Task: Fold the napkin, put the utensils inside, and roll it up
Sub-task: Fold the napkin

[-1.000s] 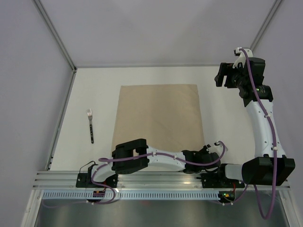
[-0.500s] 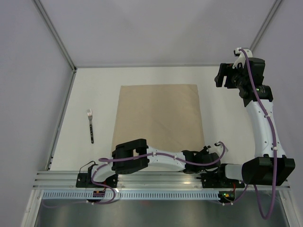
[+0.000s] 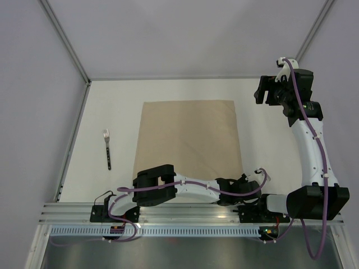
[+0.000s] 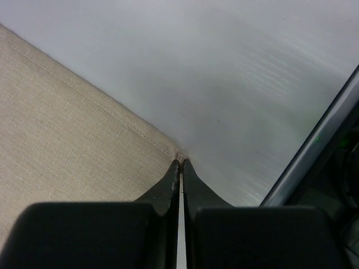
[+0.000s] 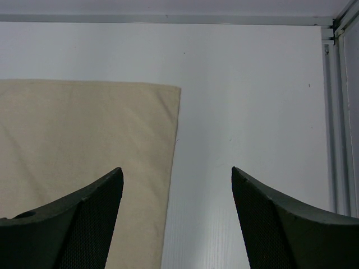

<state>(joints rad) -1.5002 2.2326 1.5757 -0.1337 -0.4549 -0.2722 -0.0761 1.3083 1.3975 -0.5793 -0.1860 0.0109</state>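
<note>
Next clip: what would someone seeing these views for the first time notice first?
The big tan napkin lying flat in the middle of the table dominates, with a small fork lying apart to its left. Next comes the left gripper, its fingers pinched shut on the napkin's near right corner. The right gripper hangs open off the napkin's far right corner.

right claw (image 5: 176,169): jaws wide apart | napkin (image 5: 84,145): flat, left | table (image 5: 252,101): white
</note>
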